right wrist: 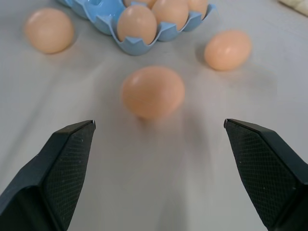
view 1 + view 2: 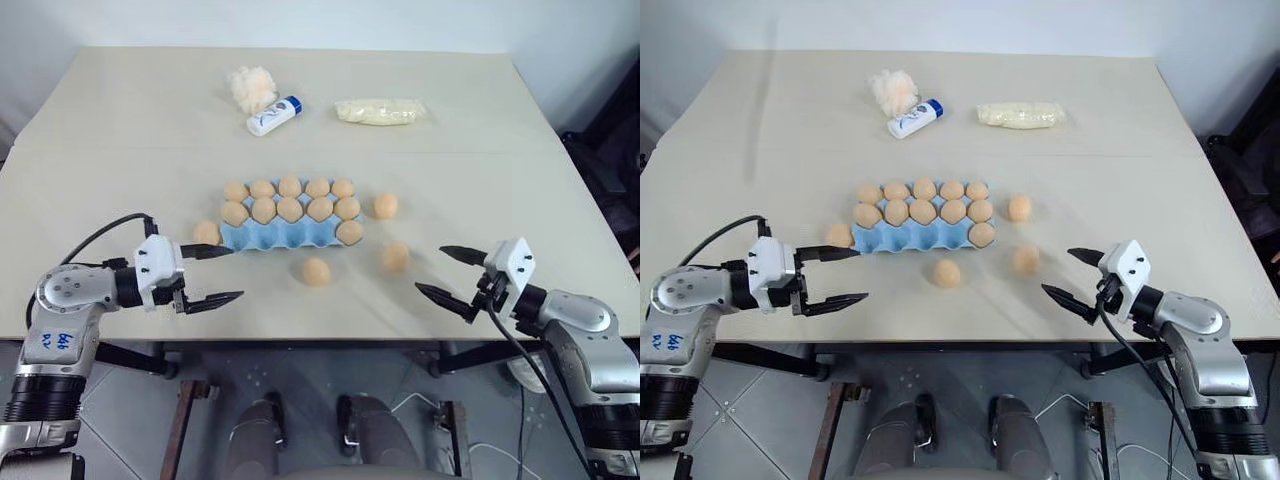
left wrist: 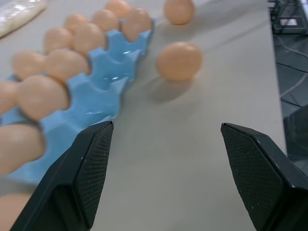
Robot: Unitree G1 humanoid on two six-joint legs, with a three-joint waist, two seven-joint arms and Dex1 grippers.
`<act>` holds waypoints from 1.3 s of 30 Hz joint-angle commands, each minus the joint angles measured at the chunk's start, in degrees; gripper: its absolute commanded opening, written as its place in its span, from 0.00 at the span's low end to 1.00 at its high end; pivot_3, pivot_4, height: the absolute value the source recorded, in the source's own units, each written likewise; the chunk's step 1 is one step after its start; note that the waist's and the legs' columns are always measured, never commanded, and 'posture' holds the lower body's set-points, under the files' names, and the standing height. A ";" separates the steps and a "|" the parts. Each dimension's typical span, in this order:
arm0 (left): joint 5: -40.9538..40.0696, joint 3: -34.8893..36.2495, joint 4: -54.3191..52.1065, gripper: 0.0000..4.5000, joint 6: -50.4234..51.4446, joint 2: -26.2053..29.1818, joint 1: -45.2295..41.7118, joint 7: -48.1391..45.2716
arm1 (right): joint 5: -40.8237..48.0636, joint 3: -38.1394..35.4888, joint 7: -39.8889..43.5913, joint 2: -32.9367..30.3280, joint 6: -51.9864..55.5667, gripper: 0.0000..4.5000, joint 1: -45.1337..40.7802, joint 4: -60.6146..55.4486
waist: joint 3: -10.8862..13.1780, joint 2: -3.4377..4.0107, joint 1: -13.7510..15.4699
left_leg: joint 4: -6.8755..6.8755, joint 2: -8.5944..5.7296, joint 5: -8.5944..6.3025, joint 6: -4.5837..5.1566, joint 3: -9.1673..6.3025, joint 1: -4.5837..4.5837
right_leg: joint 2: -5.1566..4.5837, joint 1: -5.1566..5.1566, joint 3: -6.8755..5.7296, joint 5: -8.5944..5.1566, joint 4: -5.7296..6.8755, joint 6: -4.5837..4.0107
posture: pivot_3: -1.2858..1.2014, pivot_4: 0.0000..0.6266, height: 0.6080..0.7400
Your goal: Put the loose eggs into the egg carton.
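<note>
Both grippers low at near table edge, empty, fingers spread; four loose eggs out of carton.

Left gripper [image 2: 218, 274] spread wide, holding nothing, just near-side of egg [image 2: 206, 233] touching left end of egg carton [image 2: 285, 236]. Carton: two far rows full, near row filled at right-end cup alone. Egg [image 2: 316, 271] in front of carton, between arms. Egg [image 2: 395, 256] dead ahead of right gripper [image 2: 448, 271], also splayed and empty, clearly nearer arm. Fourth egg [image 2: 386, 206] beside carton's right end.
</note>
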 commanded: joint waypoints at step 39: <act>0.23 2.99 -0.17 0.85 -1.15 -2.71 2.00 4.75 | -11.97 17.16 -7.70 24.88 0.55 0.70 -37.03 26.02 | -0.01 0.02 0.22 | 0.06 0.01 0.06 0.02 0.01 -0.22 | -0.08 -0.22 -0.06 0.05 0.23 -0.06 | 0.52 0.24 1.00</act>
